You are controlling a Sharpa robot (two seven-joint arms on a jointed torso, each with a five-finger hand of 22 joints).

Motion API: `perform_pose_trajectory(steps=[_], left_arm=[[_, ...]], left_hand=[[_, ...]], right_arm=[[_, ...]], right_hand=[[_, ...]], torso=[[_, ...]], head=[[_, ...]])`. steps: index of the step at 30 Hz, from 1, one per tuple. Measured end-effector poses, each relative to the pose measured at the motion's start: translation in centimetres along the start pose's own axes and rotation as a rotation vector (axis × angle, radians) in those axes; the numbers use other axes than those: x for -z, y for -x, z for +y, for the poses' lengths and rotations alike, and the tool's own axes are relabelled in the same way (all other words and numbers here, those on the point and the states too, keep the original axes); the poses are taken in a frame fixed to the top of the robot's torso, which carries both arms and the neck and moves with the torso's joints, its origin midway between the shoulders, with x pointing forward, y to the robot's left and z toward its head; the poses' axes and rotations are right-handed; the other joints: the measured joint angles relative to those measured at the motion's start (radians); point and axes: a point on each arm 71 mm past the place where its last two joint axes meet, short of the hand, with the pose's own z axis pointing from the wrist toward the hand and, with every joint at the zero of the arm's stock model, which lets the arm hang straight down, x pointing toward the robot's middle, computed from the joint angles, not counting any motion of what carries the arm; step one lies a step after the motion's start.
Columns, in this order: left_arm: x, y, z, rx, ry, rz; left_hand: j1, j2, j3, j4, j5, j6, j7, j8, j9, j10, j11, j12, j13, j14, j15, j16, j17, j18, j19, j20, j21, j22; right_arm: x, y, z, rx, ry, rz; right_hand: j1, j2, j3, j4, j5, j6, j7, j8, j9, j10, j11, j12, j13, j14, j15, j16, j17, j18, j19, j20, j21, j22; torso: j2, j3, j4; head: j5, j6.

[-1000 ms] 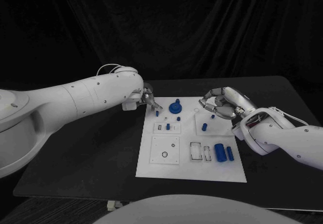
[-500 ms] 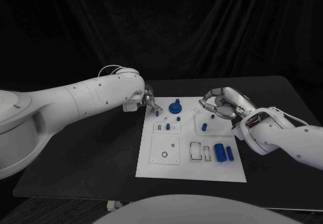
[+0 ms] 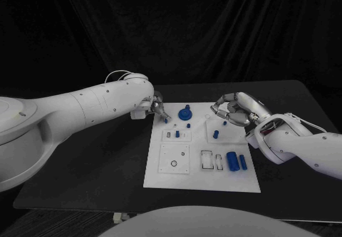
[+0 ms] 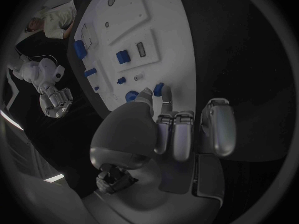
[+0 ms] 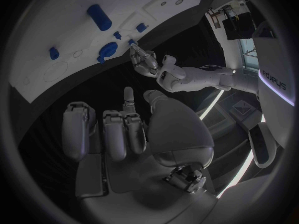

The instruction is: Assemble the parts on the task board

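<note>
The left hand (image 3: 155, 106) sits at the board's (image 3: 178, 177) upper left corner in the head view, mostly hidden behind its own arm. It has a small blue peg (image 3: 166, 119) between thumb and fingertip, not yet pinched; the left wrist view shows the peg (image 4: 159, 89) at the fingertips, just over the board's edge. The peg's long axis runs roughly up the frame, slightly tilted. Whether it touches the board cannot be told.

The right hand (image 3: 238, 109) hovers at the board's upper right, fingers curled inward; nothing is visible in them.

A round blue knob (image 3: 185, 114) stands at upper centre. Two blue cylinders (image 3: 237, 161) lie at the lower right, long axes running up the frame.
</note>
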Motion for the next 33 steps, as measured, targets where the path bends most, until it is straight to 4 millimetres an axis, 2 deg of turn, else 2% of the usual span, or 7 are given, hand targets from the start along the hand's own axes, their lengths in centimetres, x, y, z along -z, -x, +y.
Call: perform_pose_trajectory(steps=[5, 9, 14, 17, 21, 26, 33], left_arm=[[-0.05, 0.04, 0.01, 0.001, 0.002, -0.001], [-0.08, 0.01, -0.06, 0.0, 0.002, -0.001], [-0.1, 0.01, -0.18, -0.001, 0.0, 0.0], [-0.12, 0.01, -0.26, -0.001, -0.001, 0.0], [-0.13, 0.01, -0.36, -0.002, -0.003, 0.001], [-0.13, 0.0, -0.38, -0.003, -0.004, 0.002], [-0.06, -0.23, -0.37, -0.004, -0.008, 0.006]], left_hand=[[0.021, -0.003, 0.015, -0.007, 0.056, 0.0, 0.0, -0.005, -0.003, 0.0, 0.0, 0.001, 0.001, 0.0, 0.0, 0.0, 0.0, 0.0, 0.0, 0.0, 0.0, 0.0], [0.04, -0.003, 0.036, -0.014, 0.062, 0.0, 0.0, -0.009, -0.005, -0.001, 0.001, 0.002, 0.003, 0.0, 0.0, 0.0, 0.0, 0.0, 0.0, 0.0, 0.0, 0.0], [0.055, -0.008, 0.059, -0.017, 0.097, 0.004, -0.004, -0.01, -0.007, 0.002, -0.002, 0.002, 0.003, 0.0, 0.0, 0.0, 0.0, 0.0, 0.001, -0.001, 0.0, 0.0], [0.065, -0.018, 0.087, -0.019, 0.14, 0.004, -0.003, -0.014, -0.008, 0.002, -0.002, 0.001, 0.001, 0.0, 0.0, 0.0, 0.0, 0.0, 0.002, -0.006, 0.0, 0.0], [0.085, -0.038, 0.13, -0.029, 0.191, 0.002, -0.002, -0.017, -0.01, -0.001, -0.006, 0.001, 0.0, 0.0, 0.0, 0.0, 0.0, 0.0, 0.0, -0.008, 0.0, 0.0], [0.11, -0.063, 0.201, -0.049, 0.216, 0.004, -0.004, -0.022, -0.009, 0.001, -0.008, 0.001, 0.0, -0.004, -0.004, 0.0, 0.0, 0.0, 0.0, -0.008, 0.0, 0.0], [0.11, -0.114, 0.287, -0.011, 0.258, -0.002, -0.002, 0.007, 0.027, 0.0, -0.008, 0.001, 0.0, -0.004, -0.004, 0.0, 0.0, 0.0, 0.0, -0.008, 0.0, 0.0]], right_arm=[[0.02, 0.0, 0.01, 0.0, 0.0, 0.001], [0.04, 0.01, -0.01, 0.0, -0.001, 0.001], [0.08, 0.03, -0.01, -0.001, -0.002, 0.001], [0.1, 0.05, -0.02, -0.001, -0.002, 0.001], [0.11, 0.05, -0.02, -0.001, -0.002, 0.001], [0.11, 0.04, -0.02, -0.001, -0.003, 0.001], [0.11, 0.04, -0.02, -0.001, -0.005, 0.002]], right_hand=[[0.0, 0.0, 0.0, 0.0, 0.0, 0.0, 0.0, 0.0, -0.001, 0.0, 0.0, 0.0, 0.0, 0.0, 0.0, 0.0, 0.0, 0.0, 0.0, 0.0, 0.0, 0.0], [0.0, 0.0, 0.0, 0.0, 0.0, 0.0, 0.0, 0.0, -0.001, 0.0, 0.0, 0.0, 0.0, 0.0, 0.0, 0.0, 0.0, 0.0, 0.0, 0.0, 0.0, 0.0], [0.0, 0.0, 0.0, 0.0, 0.0, 0.0, 0.0, 0.0, -0.001, 0.0, 0.0, 0.0, 0.0, 0.0, 0.0, 0.0, 0.0, 0.0, 0.0, 0.0, 0.0, 0.0], [0.0, 0.0, 0.0, 0.0, 0.0, 0.0, 0.0, 0.0, -0.001, 0.0, 0.0, 0.0, 0.0, 0.0, 0.0, 0.0, 0.0, 0.0, 0.0, 0.0, 0.0, 0.0], [0.0, 0.0, 0.0, 0.0, 0.0, 0.0, 0.0, 0.0, -0.001, 0.0, 0.0, 0.0, 0.0, 0.0, 0.0, 0.0, 0.0, 0.0, 0.0, 0.0, 0.0, 0.0], [0.0, 0.0, 0.0, 0.0, 0.0, 0.0, 0.0, 0.0, -0.001, 0.0, 0.0, 0.0, 0.0, 0.0, 0.0, 0.0, 0.0, 0.0, 0.0, 0.0, 0.0, 0.0], [0.0, 0.0, 0.0, 0.0, 0.0, 0.0, 0.0, 0.003, -0.001, 0.0, 0.0, 0.0, 0.0, 0.0, 0.0, 0.0, 0.0, 0.0, 0.0, 0.0, -0.004, 0.0]], torso=[[0.0, 0.0001, 0.0], [0.0, 0.0001, 0.0001], [0.0, 0.0001, 0.0004], [0.0, 0.0, 0.0004], [0.0, 0.0, 0.0004], [0.0, -0.0001, 0.0004], [0.0, -0.0001, 0.0003]], head=[[0.0, 0.0], [-0.001, 0.0], [-0.001, 0.0], [-0.002, 0.0], [-0.002, 0.0], [-0.002, 0.0], [0.001, 0.0]])
